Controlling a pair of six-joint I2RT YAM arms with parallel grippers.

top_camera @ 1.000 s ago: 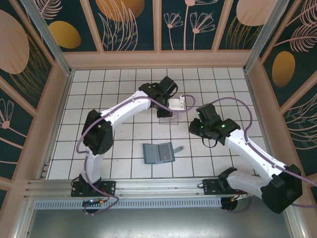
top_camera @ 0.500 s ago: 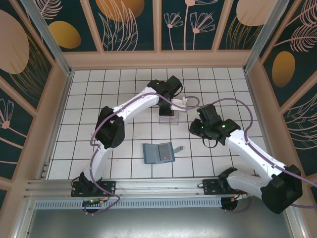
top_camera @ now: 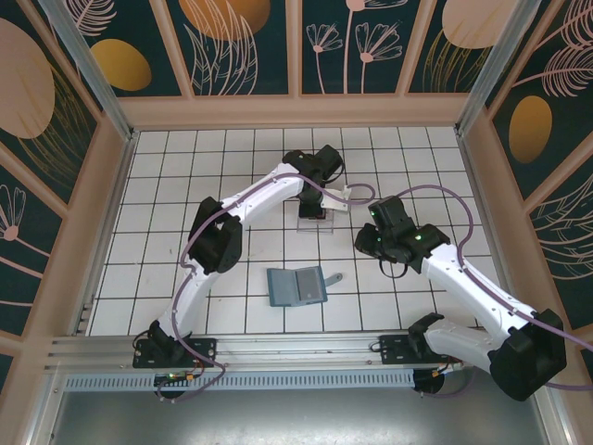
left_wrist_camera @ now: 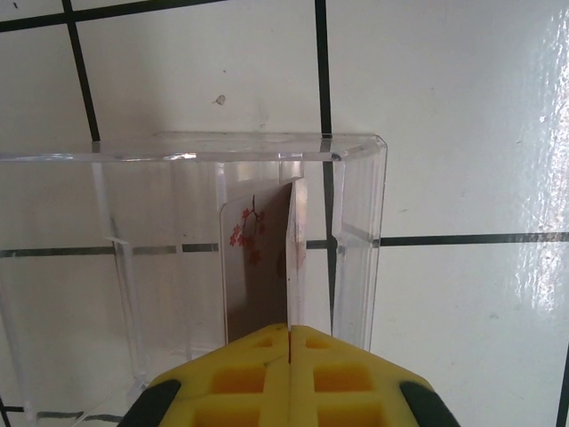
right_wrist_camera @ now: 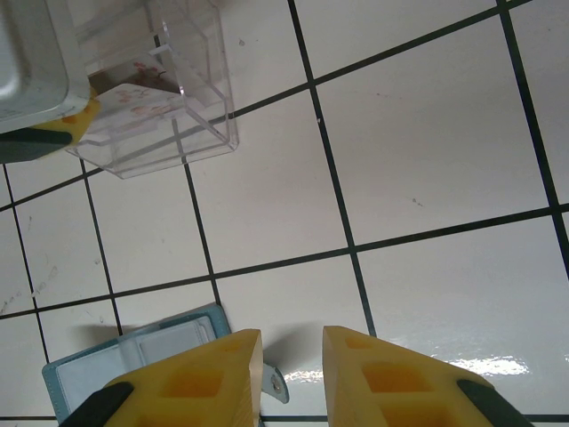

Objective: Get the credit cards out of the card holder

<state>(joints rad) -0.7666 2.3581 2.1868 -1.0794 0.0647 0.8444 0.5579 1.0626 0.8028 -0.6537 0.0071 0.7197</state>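
The teal card holder (top_camera: 296, 286) lies open on the tiles, its grey strap tab (top_camera: 335, 276) pointing right. My left gripper (left_wrist_camera: 291, 329) is shut on a credit card (left_wrist_camera: 262, 258) with a red flower print. It holds the card upright on edge inside the clear plastic tray (left_wrist_camera: 356, 178). My right gripper (right_wrist_camera: 292, 342) hovers open over bare tile, nothing between its yellow fingers (right_wrist_camera: 204, 374). Below it I see the card holder's corner (right_wrist_camera: 133, 356) and the strap tab (right_wrist_camera: 276, 384). From above, the right gripper (top_camera: 369, 243) sits to the right of the tray (top_camera: 310, 222).
The clear tray (right_wrist_camera: 160, 107) stands on the white tiled floor behind the card holder, with the left gripper's finger (right_wrist_camera: 53, 124) at its edge. Wooden walls (top_camera: 111, 185) enclose the floor. Bare tiles lie to the left and along the back.
The left arm's elbow has swung right and forward, carrying the card down into the clear tray. The right arm and the card holder have not moved.
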